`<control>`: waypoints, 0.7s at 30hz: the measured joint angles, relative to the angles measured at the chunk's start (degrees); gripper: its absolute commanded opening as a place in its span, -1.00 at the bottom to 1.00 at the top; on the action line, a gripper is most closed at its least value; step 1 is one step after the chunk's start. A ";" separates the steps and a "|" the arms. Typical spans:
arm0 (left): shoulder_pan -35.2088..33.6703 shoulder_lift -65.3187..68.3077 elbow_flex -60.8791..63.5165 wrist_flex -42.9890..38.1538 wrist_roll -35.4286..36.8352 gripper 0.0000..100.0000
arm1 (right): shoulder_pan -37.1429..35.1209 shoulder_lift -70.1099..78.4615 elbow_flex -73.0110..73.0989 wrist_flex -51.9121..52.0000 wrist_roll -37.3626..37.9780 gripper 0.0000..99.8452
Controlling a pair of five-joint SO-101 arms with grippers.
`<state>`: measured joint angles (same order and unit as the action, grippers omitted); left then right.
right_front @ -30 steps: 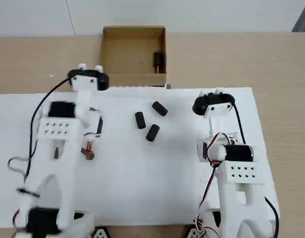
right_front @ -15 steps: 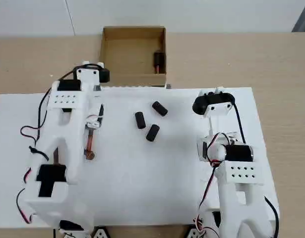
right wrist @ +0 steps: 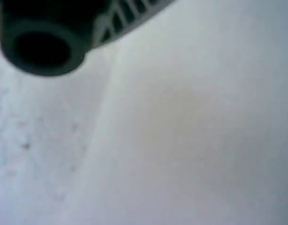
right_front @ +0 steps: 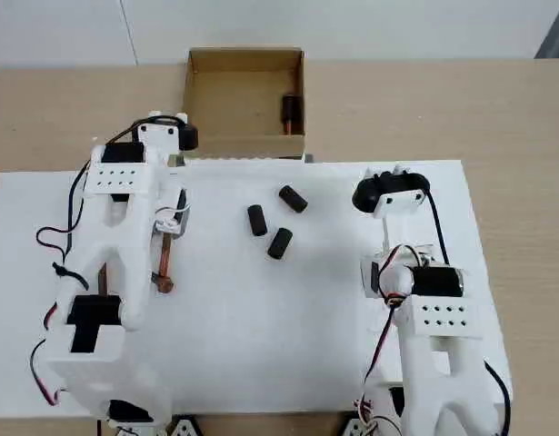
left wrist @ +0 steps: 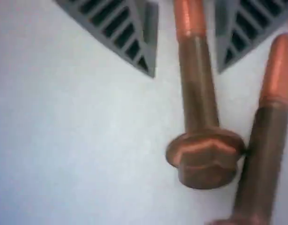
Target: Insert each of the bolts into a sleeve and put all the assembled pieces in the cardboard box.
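Our left gripper [left wrist: 186, 69] straddles one bolt [left wrist: 200, 122] with jaws apart, a second bolt [left wrist: 263, 140] touching it just outside them, so closing may drag both; our right gripper [right_front: 391, 191] holds a sleeve [right wrist: 40, 47].

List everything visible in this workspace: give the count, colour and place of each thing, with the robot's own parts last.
Open cardboard box: one, brown, on the table beyond the sheet.
Assembled bolt-and-sleeve piece: one, black and copper, inside the box at its right side.
Loose black cylindrical sleeves: three, black, mid-sheet.
Copper flanged bolts: three, copper, two side by side on the sheet at the left gripper and one farther left.
Held black sleeve: one, black, in the right gripper.
White sheet: one, white, over the table.
Wooden table: one, tan.
Left gripper: open, straddling one bolt's shank.
Right gripper: shut on the sleeve.
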<state>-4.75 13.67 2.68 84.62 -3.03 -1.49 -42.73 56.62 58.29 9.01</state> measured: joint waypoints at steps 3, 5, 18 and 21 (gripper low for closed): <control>-0.53 0.26 0.00 -1.14 0.09 -0.76 | 0.00 0.00 0.00 0.00 0.00 -0.99; -0.62 1.85 -0.18 -1.49 0.09 -0.76 | 0.00 0.00 0.00 0.00 0.00 -0.99; -0.62 5.71 -0.26 -4.84 0.09 -0.82 | 0.00 0.00 0.00 0.00 0.00 -0.99; -0.62 6.86 -0.26 -6.15 0.09 -0.87 | 0.00 0.00 0.00 0.00 0.00 -0.99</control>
<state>-5.36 20.53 2.42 78.46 -2.95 -1.49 -42.73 56.62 58.29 9.01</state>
